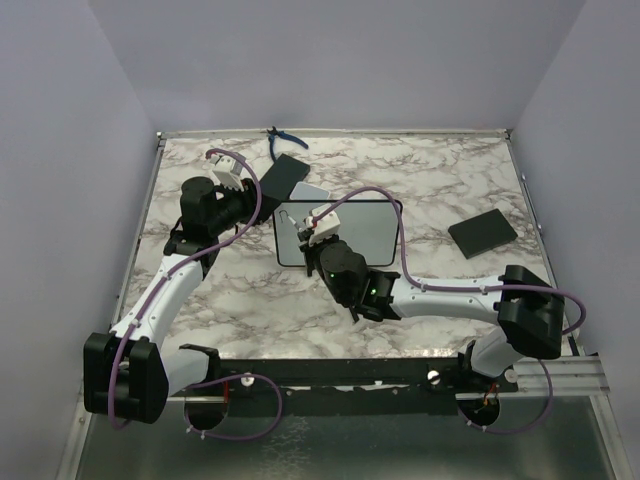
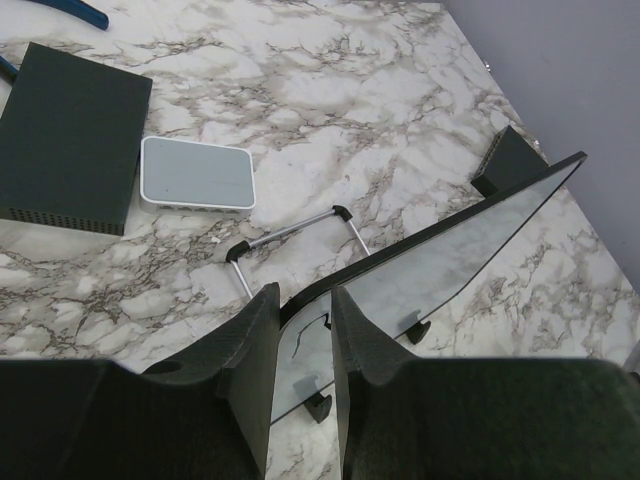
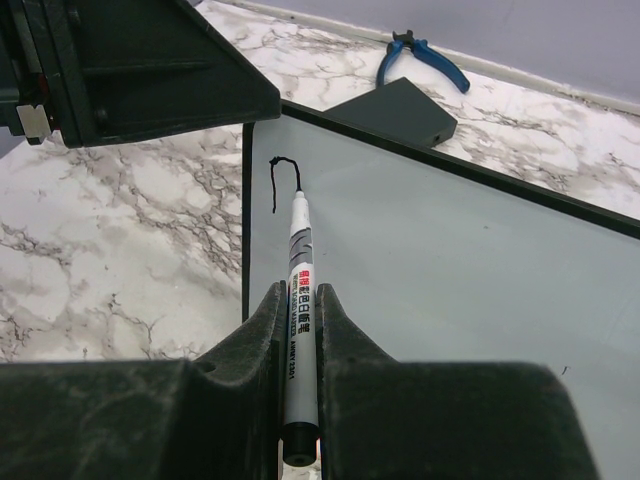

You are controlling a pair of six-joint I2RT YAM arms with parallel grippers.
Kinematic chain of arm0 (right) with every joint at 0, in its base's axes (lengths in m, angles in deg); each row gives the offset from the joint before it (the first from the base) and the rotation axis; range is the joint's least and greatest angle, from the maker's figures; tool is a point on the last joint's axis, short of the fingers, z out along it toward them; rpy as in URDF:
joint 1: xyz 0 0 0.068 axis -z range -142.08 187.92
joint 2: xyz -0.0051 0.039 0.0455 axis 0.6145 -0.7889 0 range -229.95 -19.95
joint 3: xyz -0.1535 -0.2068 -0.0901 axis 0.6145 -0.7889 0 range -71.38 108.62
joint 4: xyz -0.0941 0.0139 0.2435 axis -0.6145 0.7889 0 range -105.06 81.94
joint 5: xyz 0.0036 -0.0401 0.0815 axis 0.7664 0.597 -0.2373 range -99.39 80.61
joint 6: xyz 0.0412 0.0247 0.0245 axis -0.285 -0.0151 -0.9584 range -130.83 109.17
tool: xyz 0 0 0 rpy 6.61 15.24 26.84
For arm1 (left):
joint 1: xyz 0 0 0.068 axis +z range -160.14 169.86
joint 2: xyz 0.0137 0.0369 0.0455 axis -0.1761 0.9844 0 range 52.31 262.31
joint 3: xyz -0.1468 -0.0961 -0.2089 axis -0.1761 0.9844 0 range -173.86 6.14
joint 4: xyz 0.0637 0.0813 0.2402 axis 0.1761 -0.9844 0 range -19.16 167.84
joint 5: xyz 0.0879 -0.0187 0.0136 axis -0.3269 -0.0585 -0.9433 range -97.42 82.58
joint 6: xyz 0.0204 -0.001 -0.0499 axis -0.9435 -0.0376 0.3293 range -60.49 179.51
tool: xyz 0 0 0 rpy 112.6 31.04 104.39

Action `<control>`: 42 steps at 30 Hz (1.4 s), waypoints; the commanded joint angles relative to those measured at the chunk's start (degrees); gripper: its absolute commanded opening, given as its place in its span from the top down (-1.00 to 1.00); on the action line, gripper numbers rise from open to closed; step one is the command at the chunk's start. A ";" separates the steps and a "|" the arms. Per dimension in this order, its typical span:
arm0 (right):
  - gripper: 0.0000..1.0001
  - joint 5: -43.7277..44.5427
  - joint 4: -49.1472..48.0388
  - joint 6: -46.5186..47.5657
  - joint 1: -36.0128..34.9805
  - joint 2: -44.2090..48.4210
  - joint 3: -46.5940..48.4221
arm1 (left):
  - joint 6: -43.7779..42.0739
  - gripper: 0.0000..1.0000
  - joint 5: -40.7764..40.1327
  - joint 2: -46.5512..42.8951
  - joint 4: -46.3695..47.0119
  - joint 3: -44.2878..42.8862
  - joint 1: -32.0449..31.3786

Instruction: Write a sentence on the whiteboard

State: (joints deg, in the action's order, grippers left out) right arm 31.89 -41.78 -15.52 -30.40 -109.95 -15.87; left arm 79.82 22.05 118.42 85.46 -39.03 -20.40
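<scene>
With the left claw (image 2: 305, 296) pinching the left rim of the small black-framed white whiteboard (image 1: 372, 240), set midway on the marbled counter (image 1: 450, 180) with long axis left-to-right, barely starting the sentence (image 3: 275, 186), one hooked stroke by the far-left corner, using the white marker pen (image 3: 300, 250) clamped in the right claw (image 3: 300, 294), tip pointing far-left; next, probably steady rightward strokes.

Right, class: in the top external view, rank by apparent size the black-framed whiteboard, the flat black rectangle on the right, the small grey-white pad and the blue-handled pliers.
1. black-framed whiteboard
2. flat black rectangle on the right
3. grey-white pad, narrowly
4. blue-handled pliers, long but thin
</scene>
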 commanded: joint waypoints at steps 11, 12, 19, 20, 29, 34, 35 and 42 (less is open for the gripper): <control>0.99 -0.02 1.63 -0.66 0.19 -2.52 0.59 | -0.27 0.45 1.56 -1.35 -0.40 0.76 -0.67; 0.99 -0.19 1.59 -0.67 0.15 -2.62 0.60 | -0.21 0.45 1.55 -1.33 -0.41 0.78 -0.70; 0.99 -0.83 1.43 -0.67 0.20 -3.56 0.98 | -0.22 0.45 1.54 -1.33 -0.38 0.69 -0.66; 0.99 -0.99 1.44 -0.61 0.20 -3.67 1.03 | -0.23 0.45 1.53 -1.33 -0.43 0.75 -0.64; 0.99 -1.28 1.35 -0.54 0.20 -4.14 1.33 | -0.27 0.45 1.50 -1.33 -0.40 0.69 -0.68; 0.99 -4.32 -1.23 0.30 0.03 -1.04 -0.99 | -0.52 0.45 1.30 -1.24 -0.54 0.65 -0.64; 0.99 -5.17 -1.72 0.51 -0.05 -0.06 -1.61 | -0.60 0.45 1.23 -1.24 -0.62 0.61 -0.64; 0.99 -6.44 -1.58 1.67 -1.41 4.66 -4.57 | -0.80 0.45 0.94 -1.34 -0.93 0.61 -0.64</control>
State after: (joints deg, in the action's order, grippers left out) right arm 26.77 -42.30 -14.82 -30.72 -108.70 -18.91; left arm 79.78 21.79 118.29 85.37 -39.03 -20.40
